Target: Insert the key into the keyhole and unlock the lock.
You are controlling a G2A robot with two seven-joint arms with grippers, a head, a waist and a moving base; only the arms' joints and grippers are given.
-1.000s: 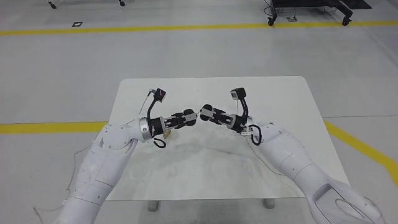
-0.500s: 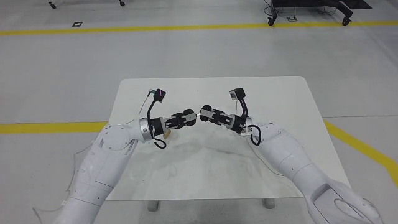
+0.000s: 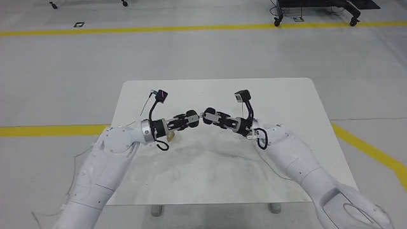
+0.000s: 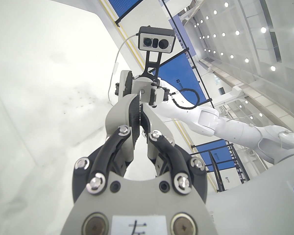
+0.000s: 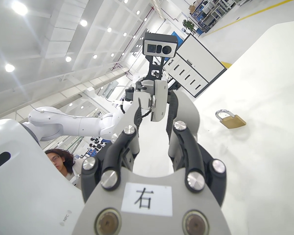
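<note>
My left gripper (image 3: 198, 116) and right gripper (image 3: 205, 114) meet tip to tip in the air above the middle of the white table (image 3: 286, 102). In the left wrist view the left gripper (image 4: 139, 100) is shut on a small silver key (image 4: 140, 97), which pokes out past its tips. The right gripper (image 5: 159, 105) is open, its fingers (image 5: 183, 108) standing on either side of the left gripper's tip and the key (image 5: 153, 103). A brass padlock (image 5: 231, 120) with a steel shackle lies flat on the table, beside the left forearm (image 3: 170, 136).
Bare table surface lies all around the arms. A person sits beyond the table edge in the right wrist view, touching nothing. Yellow floor lines and racks on wheels stand far off.
The two grippers have drawn slightly closer together, and the left arm has shifted a little sideways. The padlock has not moved.
</note>
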